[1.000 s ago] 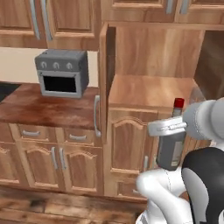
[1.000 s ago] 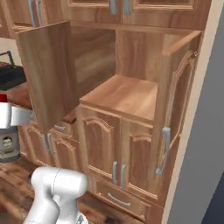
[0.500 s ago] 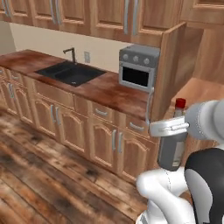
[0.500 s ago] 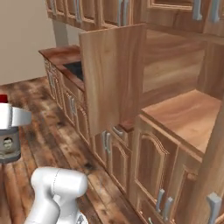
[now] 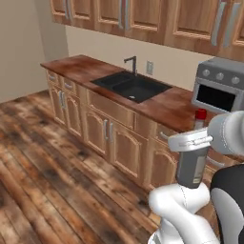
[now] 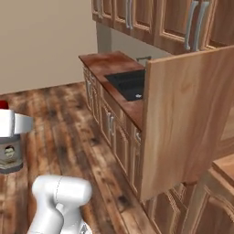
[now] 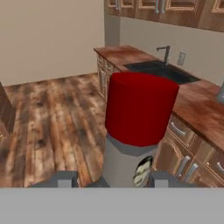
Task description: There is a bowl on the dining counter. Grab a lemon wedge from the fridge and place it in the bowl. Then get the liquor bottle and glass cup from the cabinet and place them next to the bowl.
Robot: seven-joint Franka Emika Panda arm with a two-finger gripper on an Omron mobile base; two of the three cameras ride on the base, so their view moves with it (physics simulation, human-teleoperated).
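We count one grey liquor bottle with a red cap (image 5: 193, 159), and it stands upright in our white two-finger gripper (image 7: 110, 178), its long axis vertical and the red cap pointing up. In the hand view the cap looms just before the camera, and the two dark fingertips (image 7: 62, 179) sit on either side of the grey body, pressed against it, so the jaws are pinching the bottle. In the left base view the bottle hangs in the air in front of the lower cabinets, clear of the floor and the counter. In the right base view it shows at the left edge (image 6: 9, 154), above the wooden plank floor (image 6: 59, 132). Around us we count one black sink basin (image 5: 131, 86) set in the reddish-brown wooden counter (image 5: 76, 66), one dark faucet (image 5: 132, 63) behind it, one grey toaster oven (image 5: 220, 87) on the counter to the right, and one open wooden cabinet door (image 6: 187, 119) standing out in the right base view.
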